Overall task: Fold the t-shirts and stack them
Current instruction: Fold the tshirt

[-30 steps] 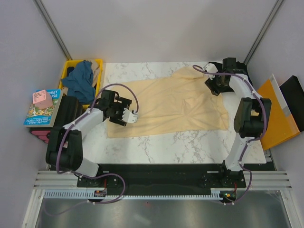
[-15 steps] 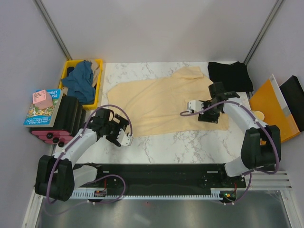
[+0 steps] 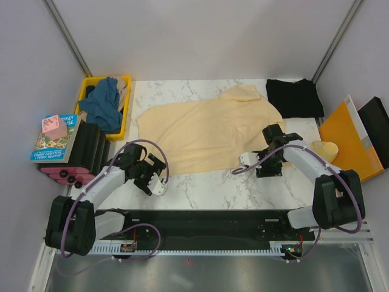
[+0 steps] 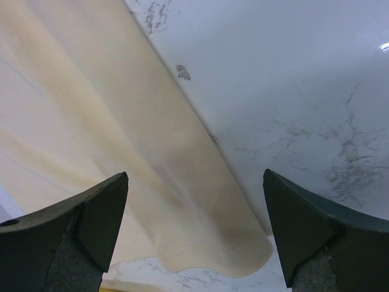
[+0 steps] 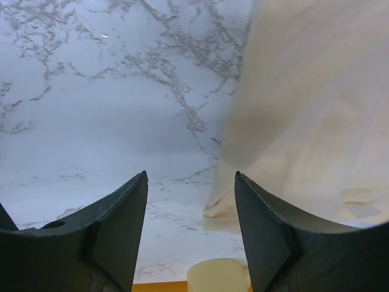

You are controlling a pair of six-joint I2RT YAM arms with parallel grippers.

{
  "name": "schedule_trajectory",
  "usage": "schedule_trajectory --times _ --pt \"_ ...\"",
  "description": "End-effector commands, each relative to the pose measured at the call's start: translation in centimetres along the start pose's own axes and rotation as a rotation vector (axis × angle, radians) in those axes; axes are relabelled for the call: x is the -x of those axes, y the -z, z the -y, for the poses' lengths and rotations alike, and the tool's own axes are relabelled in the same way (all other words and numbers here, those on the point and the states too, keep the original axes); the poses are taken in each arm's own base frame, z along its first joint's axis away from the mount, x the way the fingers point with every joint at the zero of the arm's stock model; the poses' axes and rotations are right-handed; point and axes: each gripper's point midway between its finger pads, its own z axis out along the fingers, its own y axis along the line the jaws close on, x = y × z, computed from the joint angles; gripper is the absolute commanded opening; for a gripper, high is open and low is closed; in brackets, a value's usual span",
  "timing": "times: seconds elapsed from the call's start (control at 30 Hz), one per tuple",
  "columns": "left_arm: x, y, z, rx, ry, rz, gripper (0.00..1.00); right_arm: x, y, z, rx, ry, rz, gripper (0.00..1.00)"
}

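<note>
The pale cream-yellow t-shirt [image 3: 200,131] lies spread flat on the marble table [image 3: 206,185]. My left gripper [image 3: 159,179] is open and empty at the shirt's near left corner, which shows between its jaws in the left wrist view [image 4: 200,207]. My right gripper [image 3: 245,160] is open and empty at the near right corner, which shows in the right wrist view [image 5: 228,210]. The black t-shirt [image 3: 295,97] lies folded at the back right. The teal-blue t-shirt [image 3: 103,103] is bunched in the yellow crate [image 3: 124,125]. The left wrist gripper [image 4: 194,176] and the right wrist gripper [image 5: 191,174] hold nothing.
The orange flat folder [image 3: 349,143] leans at the right edge with a black panel [image 3: 375,121] behind it. A small pale yellow object [image 3: 325,148] lies beside the folder, also in the right wrist view [image 5: 219,275]. A book [image 3: 51,143], pink box [image 3: 53,126] and black-pink stack [image 3: 79,158] stand at left.
Both arms have drawn back toward the near edge. The right gripper came off the shirt's far right side to its near right corner; the left gripper dropped to the near left corner.
</note>
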Motion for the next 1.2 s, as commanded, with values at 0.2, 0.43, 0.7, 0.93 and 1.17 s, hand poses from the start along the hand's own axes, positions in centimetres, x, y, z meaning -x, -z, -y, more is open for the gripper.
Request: schedule_trajectory --times 0.2,0.43,0.7,0.93,1.17 --pt "-0.7 -1.7 1.4 -0.081 0.002 0.008 1.00 -1.0 -3.3 0.2 -0.018 -0.058 -0.045 0.65" --pt "-1.4 -2.2 0.7 -0.088 0.029 -0.002 0.77 -1.4 -4.5 0.7 -0.025 -0.061 -0.062 0.63" --pt "-1.9 -2.2 0.6 -0.099 0.042 -0.015 0.20 -1.5 -5.3 0.9 -0.008 -0.078 -0.069 0.41" --pt "-1.3 -1.3 1.1 -0.150 0.055 0.011 0.02 -1.8 -4.7 0.1 0.006 -0.058 -0.082 0.08" --pt "-1.4 -1.3 1.3 -0.152 0.058 0.009 0.02 -0.3 -2.3 1.5 -0.047 -0.048 -0.028 0.46"
